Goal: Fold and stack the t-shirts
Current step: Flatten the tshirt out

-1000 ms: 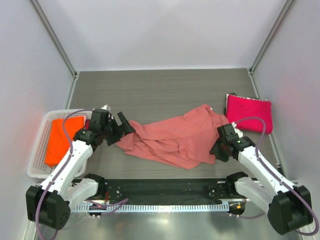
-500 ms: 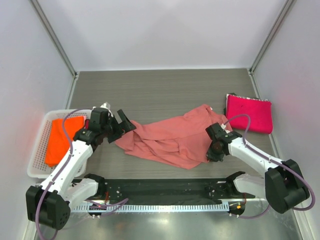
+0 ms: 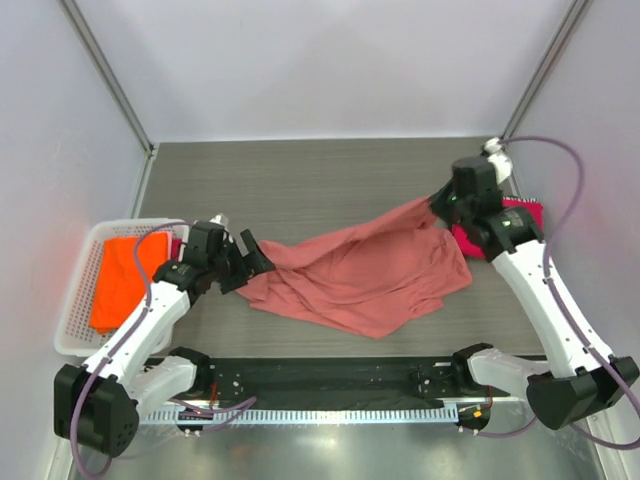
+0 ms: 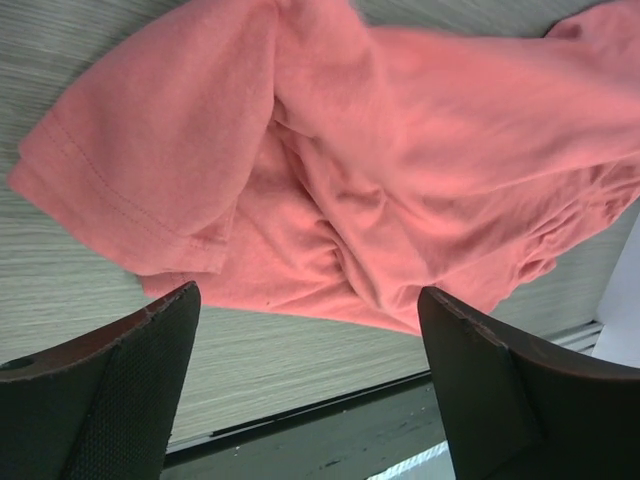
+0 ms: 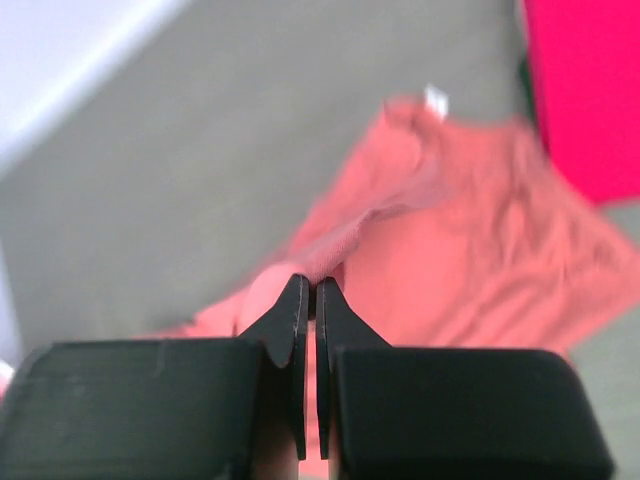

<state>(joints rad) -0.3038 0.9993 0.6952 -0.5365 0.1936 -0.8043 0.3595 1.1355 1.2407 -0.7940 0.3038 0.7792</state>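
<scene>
Salmon-pink soft cloth t-shirt (image 3: pixel 350 280): one upper edge of it is nipped between the pressed-together fingers of the right gripper (image 5: pixel 308 288). The gripper holds that edge up off the dark grey wood-grain table (image 3: pixel 320 175) near the right side. From the pinch the cloth slopes down and left, then spreads in loose creases across the middle of the table.

At its left end a hemmed sleeve (image 4: pixel 130 200) lies between the widely spread fingers of the left gripper (image 3: pixel 254 256). Nothing is held there, and whether the tips touch the cloth cannot be told.

The shirt's near hem runs close to the black rail (image 3: pixel 320 380) carrying the arm bases. On its far side, bare wood grain runs open to the white back wall (image 3: pixel 320 70).

Just beside the raised edge, a folded magenta cloth t-shirt (image 3: pixel 525 215) lies flat against the table's right edge. The right arm crosses in front of it in the top view, hiding where the two shirts meet.

A white plastic lattice basket (image 3: pixel 72 320) sits at the left edge, by the side wall, with a bright orange cloth t-shirt (image 3: pixel 118 285) lying in it. The left arm crosses over the basket's near right corner and right rim.
</scene>
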